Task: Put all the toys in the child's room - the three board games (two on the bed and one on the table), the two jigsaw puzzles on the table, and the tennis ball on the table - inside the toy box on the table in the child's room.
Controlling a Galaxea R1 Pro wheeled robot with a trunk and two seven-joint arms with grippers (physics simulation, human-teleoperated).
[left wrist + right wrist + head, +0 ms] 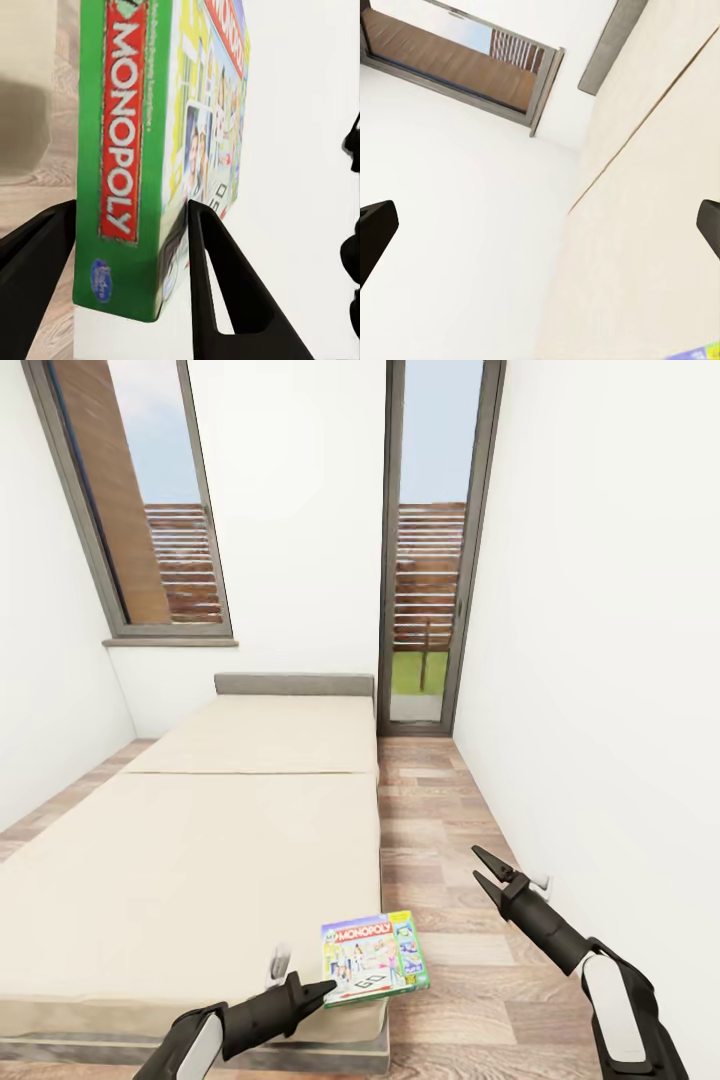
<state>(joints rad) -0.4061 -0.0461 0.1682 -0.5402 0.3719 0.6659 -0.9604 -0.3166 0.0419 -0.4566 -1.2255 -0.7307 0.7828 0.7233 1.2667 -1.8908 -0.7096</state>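
Note:
A green-edged Monopoly board game (373,957) is held up just above the near right corner of the beige bed (200,840), overhanging the edge a little. My left gripper (325,990) is shut on its near edge. In the left wrist view the two black fingers (217,270) press on either side of the green Monopoly side (124,135). My right gripper (485,867) hangs open and holds nothing, above the floor to the right of the bed. A corner of the game box (697,352) shows beneath it in the right wrist view. The table, toy box, jigsaw puzzles and tennis ball are out of view.
A strip of wood plank floor (440,840) runs between the bed and the white right wall (600,710). A grey headboard (293,684), a window (150,510) and a tall glass door (430,560) stand at the far end.

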